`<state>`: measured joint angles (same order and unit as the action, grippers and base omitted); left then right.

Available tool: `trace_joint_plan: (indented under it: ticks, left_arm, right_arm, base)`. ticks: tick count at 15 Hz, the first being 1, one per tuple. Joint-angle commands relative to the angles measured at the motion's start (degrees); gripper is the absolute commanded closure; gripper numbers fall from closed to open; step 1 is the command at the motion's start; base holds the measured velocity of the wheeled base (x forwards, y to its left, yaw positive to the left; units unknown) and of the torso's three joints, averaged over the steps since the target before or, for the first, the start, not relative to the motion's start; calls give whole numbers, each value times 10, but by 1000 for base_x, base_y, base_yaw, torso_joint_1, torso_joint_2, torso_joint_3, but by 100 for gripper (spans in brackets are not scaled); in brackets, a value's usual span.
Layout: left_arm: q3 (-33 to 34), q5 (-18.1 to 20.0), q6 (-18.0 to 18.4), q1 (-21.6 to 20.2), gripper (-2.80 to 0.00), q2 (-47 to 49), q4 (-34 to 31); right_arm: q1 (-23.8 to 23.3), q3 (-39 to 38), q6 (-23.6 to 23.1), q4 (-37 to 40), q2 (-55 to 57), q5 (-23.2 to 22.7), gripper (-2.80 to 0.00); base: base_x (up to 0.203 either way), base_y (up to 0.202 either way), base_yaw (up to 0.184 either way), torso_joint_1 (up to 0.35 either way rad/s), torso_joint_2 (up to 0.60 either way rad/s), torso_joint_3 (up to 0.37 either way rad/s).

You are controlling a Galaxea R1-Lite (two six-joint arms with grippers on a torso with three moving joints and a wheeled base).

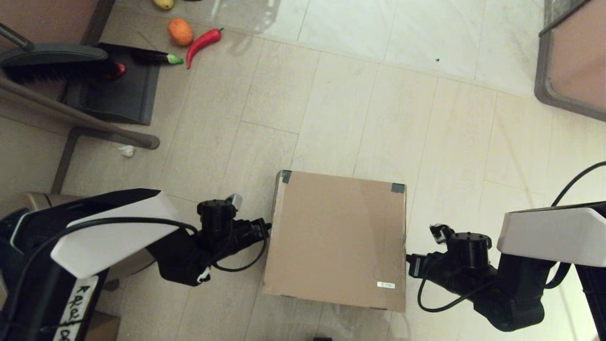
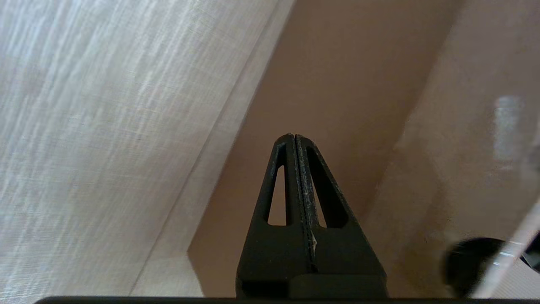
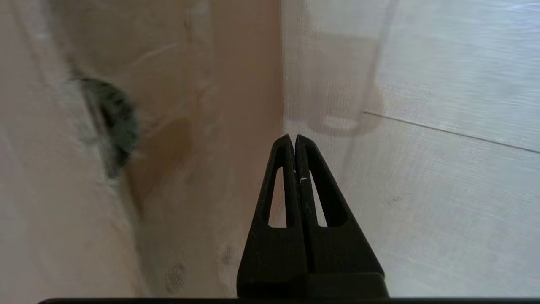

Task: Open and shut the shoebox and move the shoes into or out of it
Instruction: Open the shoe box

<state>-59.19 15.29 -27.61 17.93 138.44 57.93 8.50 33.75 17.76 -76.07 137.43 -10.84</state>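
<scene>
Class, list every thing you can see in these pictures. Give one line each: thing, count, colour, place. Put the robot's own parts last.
shoebox: one, plain brown, lid shut, on the floor between the two arms.
tape: two pieces, dark, on the lid's far corners.
sticker: one, white, near the lid's near right corner.
dustpan: one, dark grey, far left on the floor.
brush: one, black, above the dustpan.
chilli: one, red, far left floor.
orange fruit: one, beside the chilli.
eggplant: one, dark with green cap, on the dustpan's edge.
crumpled paper: one, white, left floor.
left gripper: one, black, shut, by the shoebox's left side.
right gripper: one, black, shut, by the shoebox's right side.
</scene>
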Motion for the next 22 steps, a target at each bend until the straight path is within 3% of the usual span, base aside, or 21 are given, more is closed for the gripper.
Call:
trace_joint_plan:
  ticks: [1, 3, 8, 12, 16, 22]
  left_arm:
    - [-4, 1, -2, 0, 0, 10, 3]
    - [-5, 2, -2, 1, 0, 10, -2]
    - [-4, 4, -3, 1, 0, 4, -26]
    - [-4, 11, -5, 1, 0, -39, -82]
    - [4, 11, -5, 4, 0, -67, -94]
    - [15, 11, -22, 8, 0, -119, -116]
  right_arm:
    - [7, 4, 9, -4, 9, -1, 0]
    - [22, 6, 32, -3, 10, -1, 0]
    - [27, 10, 39, -3, 15, -13, 0]
    - [25, -1, 69, 25, -34, -46, 0]
    - [22, -4, 108, 81, -98, -119, 0]
    - [22, -34, 175, 88, -139, -137, 0]
  base:
    - [0, 0, 0, 0, 0, 0]
    - [0, 0, 0, 0, 0, 0]
    - [0, 0, 0, 0, 0, 0]
    - [0, 0, 0, 0, 0, 0]
    - [0, 0, 0, 0, 0, 0]
    - [0, 0, 0, 0, 0, 0]
